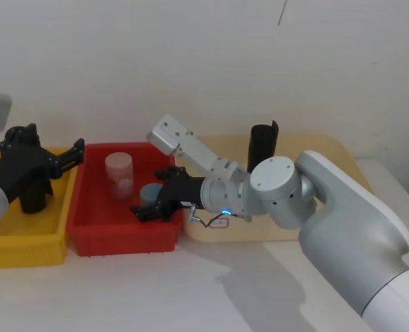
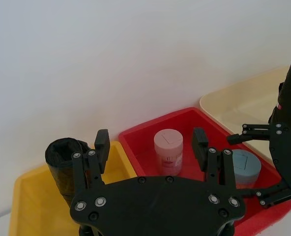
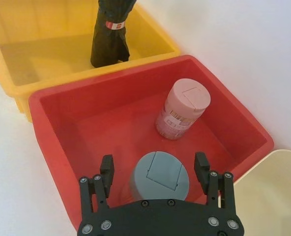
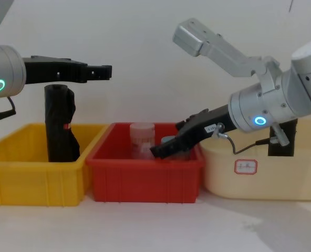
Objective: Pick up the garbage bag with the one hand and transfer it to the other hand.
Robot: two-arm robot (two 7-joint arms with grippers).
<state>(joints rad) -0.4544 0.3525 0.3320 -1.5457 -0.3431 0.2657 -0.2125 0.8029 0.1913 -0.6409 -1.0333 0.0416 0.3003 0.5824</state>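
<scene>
Viewing head frame: we see garbage bag (image 1: 263,143) upright in cream bin (image 1: 329,149), upper right; green-ringed left gripper (image 1: 77,153) open, empty, left; blue-ringed right gripper (image 1: 148,209) open, empty, over red bin (image 1: 87,221), centre.

red bin (image 1: 87,232): right tool (image 1: 151,209) over grey jar (image 3: 160,176) | pink jar (image 1: 119,176) beside | front-left corner free

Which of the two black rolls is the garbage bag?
Look at the beige bin at the right end of the row of three. The garbage bag stands upright at its back. It is a lumpy roll with a red band, like the one in the yellow bin.
</scene>
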